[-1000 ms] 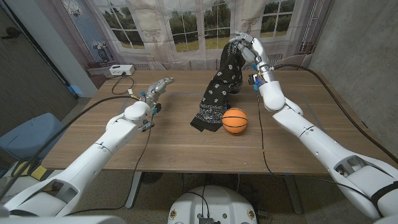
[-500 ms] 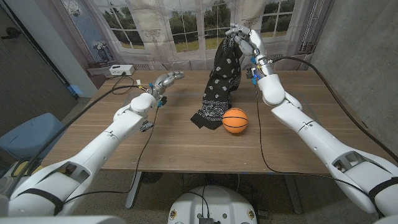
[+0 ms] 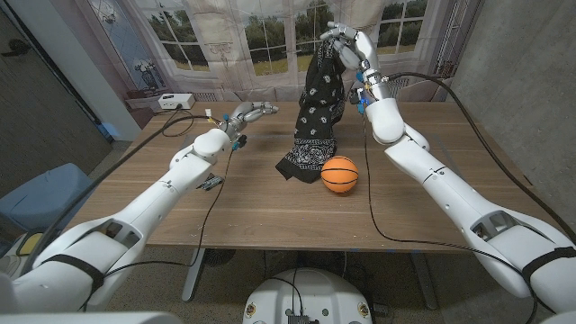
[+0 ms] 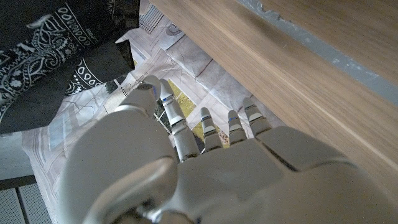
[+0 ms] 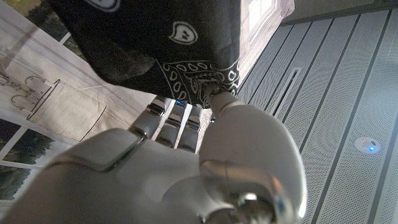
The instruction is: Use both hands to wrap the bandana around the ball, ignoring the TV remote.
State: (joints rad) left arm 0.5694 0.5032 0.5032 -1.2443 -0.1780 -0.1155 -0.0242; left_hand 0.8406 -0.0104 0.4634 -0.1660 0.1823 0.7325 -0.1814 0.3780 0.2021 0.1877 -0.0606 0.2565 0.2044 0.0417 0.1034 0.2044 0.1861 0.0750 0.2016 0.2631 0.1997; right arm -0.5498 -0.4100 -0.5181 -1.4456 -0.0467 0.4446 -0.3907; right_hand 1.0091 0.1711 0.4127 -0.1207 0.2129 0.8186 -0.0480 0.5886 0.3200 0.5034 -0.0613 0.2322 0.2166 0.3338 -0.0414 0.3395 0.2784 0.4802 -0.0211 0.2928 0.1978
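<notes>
The left robot hand (image 3: 248,112) is reaching out over the surface (image 3: 243,193) at 10 o'clock, fingers apart, holding nothing. The bandana (image 3: 315,112) is hanging at 12 o'clock, its bottom lying beside the ball (image 3: 339,173). The right robot hand (image 3: 346,45) is pinching its top.
</notes>
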